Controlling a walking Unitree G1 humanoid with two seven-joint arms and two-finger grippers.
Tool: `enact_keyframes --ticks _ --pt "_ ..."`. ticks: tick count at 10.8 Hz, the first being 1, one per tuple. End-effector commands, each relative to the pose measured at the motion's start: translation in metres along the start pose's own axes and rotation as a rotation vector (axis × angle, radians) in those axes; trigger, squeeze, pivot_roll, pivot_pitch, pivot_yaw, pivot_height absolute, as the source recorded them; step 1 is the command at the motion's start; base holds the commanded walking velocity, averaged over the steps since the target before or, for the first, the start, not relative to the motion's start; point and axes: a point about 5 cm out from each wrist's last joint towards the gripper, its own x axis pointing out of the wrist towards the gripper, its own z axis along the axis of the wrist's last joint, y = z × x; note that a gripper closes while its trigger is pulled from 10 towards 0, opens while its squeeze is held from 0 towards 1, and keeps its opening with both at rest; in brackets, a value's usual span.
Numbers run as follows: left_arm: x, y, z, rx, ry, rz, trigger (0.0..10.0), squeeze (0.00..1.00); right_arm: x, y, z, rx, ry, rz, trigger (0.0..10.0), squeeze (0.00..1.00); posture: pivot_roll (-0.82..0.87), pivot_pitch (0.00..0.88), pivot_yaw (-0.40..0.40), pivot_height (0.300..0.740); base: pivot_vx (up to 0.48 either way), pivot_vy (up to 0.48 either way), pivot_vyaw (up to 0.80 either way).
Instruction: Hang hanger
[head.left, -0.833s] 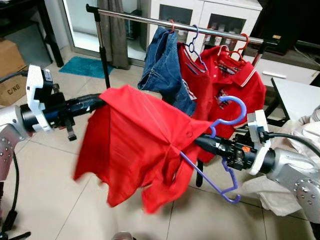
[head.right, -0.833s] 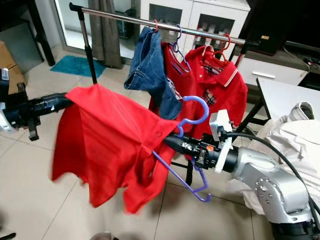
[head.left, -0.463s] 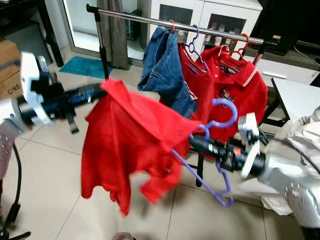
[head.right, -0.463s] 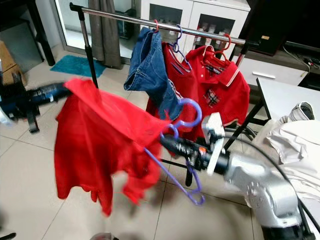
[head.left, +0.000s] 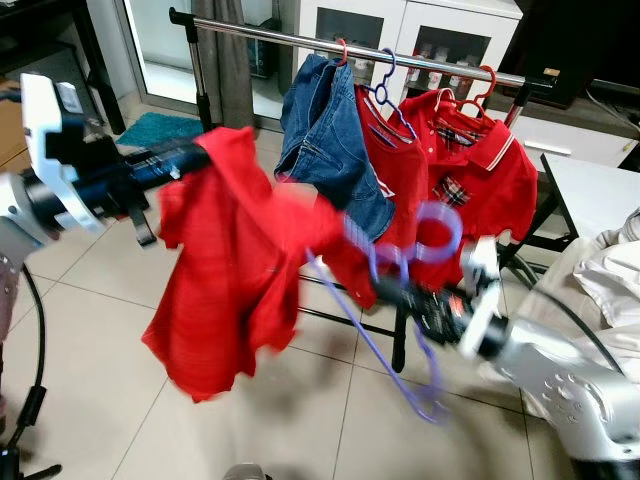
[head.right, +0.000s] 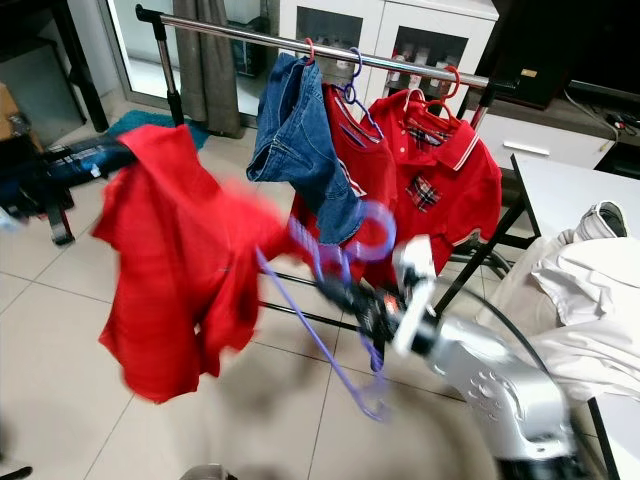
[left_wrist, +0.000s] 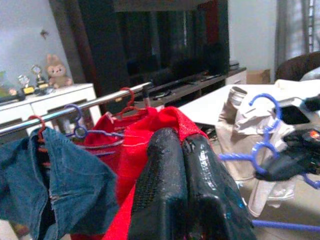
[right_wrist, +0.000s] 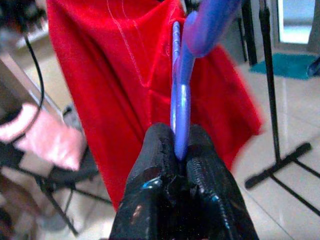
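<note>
Right gripper (right_wrist: 180, 150) clenched on the purple plastic hanger (head.left: 385, 300), left gripper (left_wrist: 182, 150) pinching the red cotton shirt (head.left: 225, 270): the half-threaded shirt could slide off before reaching the silver metal rail (head.left: 330, 45).

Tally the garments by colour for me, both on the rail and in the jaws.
Red shirts on the rail: 2
Red shirt held by the grippers: 1
Blue denim garment on the rail: 1
Total: 4

A home: clothes rail (head.left: 400, 55), white cabinets (head.left: 410, 35), tiled floor (head.left: 100, 320)
</note>
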Motion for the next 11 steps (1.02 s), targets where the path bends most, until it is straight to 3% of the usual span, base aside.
enact_keyframes --ticks 1,2,4,5,7,8,9,10,11 --pt "0.002 -0.005 0.003 0.003 0.005 -0.034 0.0 0.0 -0.002 -0.002 0.01 0.015 -0.071 -0.017 10.0 0.0 0.19 0.033 -0.037 0.74 0.0 0.0 0.0" --pt "0.001 -0.01 -0.001 -0.012 0.031 -0.057 0.0 0.0 0.0 -0.003 0.015 0.051 -0.15 -0.025 10.0 0.0 0.2 0.032 -0.035 0.74 0.0 0.0 0.0" --pt "-0.003 -0.02 -0.01 -0.027 0.088 -0.079 0.0 0.0 0.001 -0.002 0.022 0.06 -0.208 -0.016 10.0 0.0 0.2 0.03 -0.032 0.74 0.0 0.0 0.0" --pt "-0.009 -0.031 -0.024 -0.05 0.146 -0.069 0.0 0.0 -0.001 -0.002 0.029 0.041 -0.242 0.0 10.0 0.0 0.2 0.028 -0.033 0.74 0.0 0.0 0.0" --pt "-0.023 -0.045 -0.049 -0.077 0.232 0.01 0.0 0.0 -0.008 0.003 0.045 0.01 -0.304 0.072 10.0 0.0 0.2 0.024 -0.046 0.74 0.0 0.0 0.0" --pt "-0.026 -0.044 -0.053 -0.071 0.243 0.05 0.0 0.0 -0.01 0.005 0.049 -0.001 -0.307 0.094 10.0 0.0 0.19 0.021 -0.05 0.74 0.0 0.0 0.0" --pt "-0.027 -0.041 -0.057 -0.043 0.26 0.099 9.7 0.0 -0.01 0.006 0.051 -0.012 -0.301 0.104 10.0 0.0 0.19 0.019 -0.052 0.74 0.0 0.0 0.0" --pt "-0.03 -0.04 -0.061 -0.059 0.264 0.122 10.0 1.0 -0.012 0.004 0.056 -0.035 -0.296 0.114 10.0 0.0 0.19 0.011 -0.056 0.74 0.0 0.0 0.0" --pt "-0.031 -0.041 -0.059 -0.066 0.253 0.125 10.0 1.0 -0.014 0.0 0.062 -0.065 -0.29 0.108 10.0 0.0 0.19 0.002 -0.057 0.74 0.0 0.0 0.0"
